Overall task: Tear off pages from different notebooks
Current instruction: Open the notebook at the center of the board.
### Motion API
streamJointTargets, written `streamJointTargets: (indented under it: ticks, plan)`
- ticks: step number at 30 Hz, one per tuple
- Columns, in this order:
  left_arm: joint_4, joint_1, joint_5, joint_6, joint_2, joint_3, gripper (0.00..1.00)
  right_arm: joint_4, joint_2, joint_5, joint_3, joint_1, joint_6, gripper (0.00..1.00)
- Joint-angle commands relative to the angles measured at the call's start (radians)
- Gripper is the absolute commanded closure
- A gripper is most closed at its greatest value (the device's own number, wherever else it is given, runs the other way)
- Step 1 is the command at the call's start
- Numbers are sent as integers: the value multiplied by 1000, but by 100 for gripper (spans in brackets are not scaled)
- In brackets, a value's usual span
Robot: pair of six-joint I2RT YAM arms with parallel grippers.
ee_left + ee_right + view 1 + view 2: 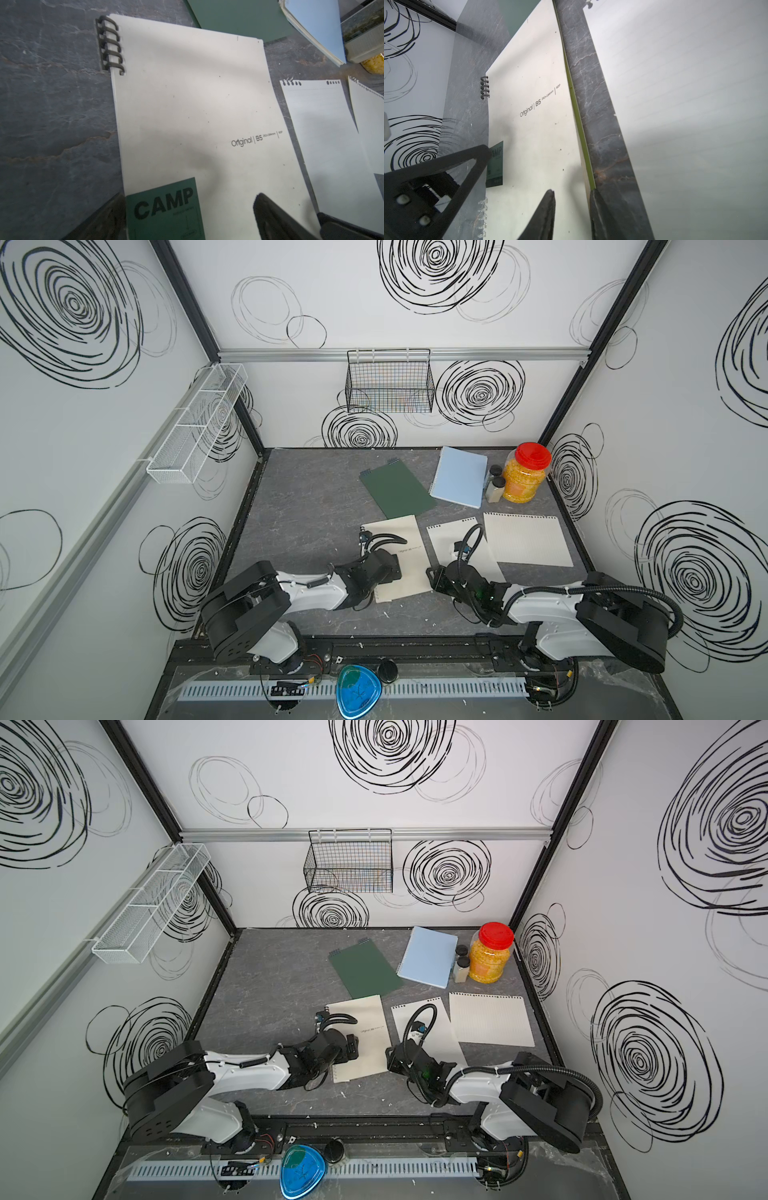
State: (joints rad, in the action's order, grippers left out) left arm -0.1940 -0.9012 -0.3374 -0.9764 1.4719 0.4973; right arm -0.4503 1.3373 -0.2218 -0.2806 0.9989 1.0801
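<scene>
While the left hand [190, 195] hovers wide open over the cream notebook [401, 533], we note the right hand [572, 192] set narrow astride that notebook's edge. Whether it grips, we cannot tell.

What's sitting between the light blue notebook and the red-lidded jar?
Two small dark-capped bottles stand in that gap, one behind the other, close beside the jar and at the light blue notebook edge. Both top views show it.
</scene>
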Motion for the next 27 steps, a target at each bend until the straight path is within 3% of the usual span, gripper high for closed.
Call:
streamJointTargets:
  ticks: [1,6,10,17,27]
  plan:
    - [85,1,112,-47,36,-48,1,15,-18,-9,-9,16,-6,68]
    - [93,1,110,-47,29,-49,1,22,-41,-15,-4,20,-4,70]
    - [92,1,109,-47,20,-52,1,30,-88,-1,-1,20,0,77]
    - [91,1,109,-48,13,-55,1,-9,-153,35,26,19,30,77]
    - [105,-1,105,-49,-10,-57,1,-119,-69,95,14,30,64,75]
